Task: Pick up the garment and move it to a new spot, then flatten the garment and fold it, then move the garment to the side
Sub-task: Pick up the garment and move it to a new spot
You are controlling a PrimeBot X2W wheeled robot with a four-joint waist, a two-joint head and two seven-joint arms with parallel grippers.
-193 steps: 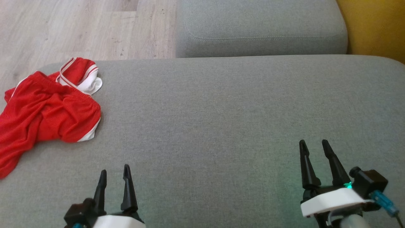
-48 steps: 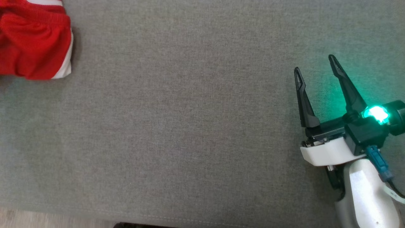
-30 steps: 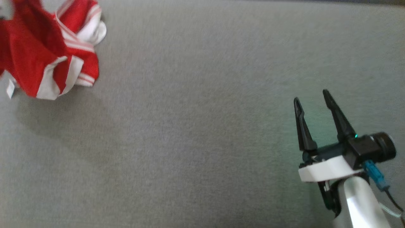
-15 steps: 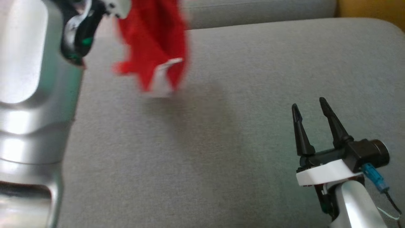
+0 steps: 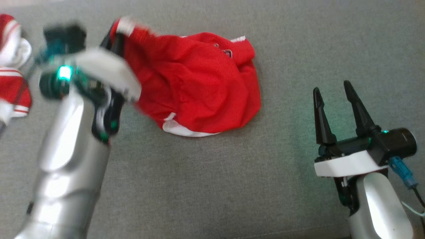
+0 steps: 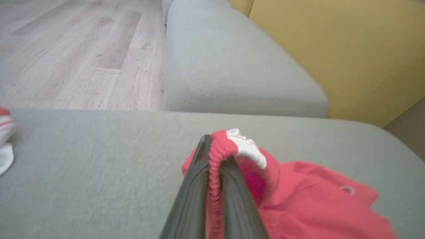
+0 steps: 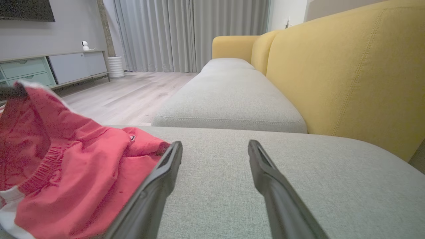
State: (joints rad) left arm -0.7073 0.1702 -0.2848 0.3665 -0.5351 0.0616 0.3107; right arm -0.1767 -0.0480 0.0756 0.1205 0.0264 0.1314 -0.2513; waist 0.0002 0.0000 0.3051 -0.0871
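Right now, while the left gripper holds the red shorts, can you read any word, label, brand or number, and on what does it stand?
No text can be read in these views.
red garment: a small emblem near its far edge, too small and blurred to read.
white patch on its waistband: no lettering can be made out.
striped garment at the left: red and white stripes, no text.

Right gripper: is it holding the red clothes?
No, the right gripper stands open and empty, and the red garment lies apart from it on the grey cushion.
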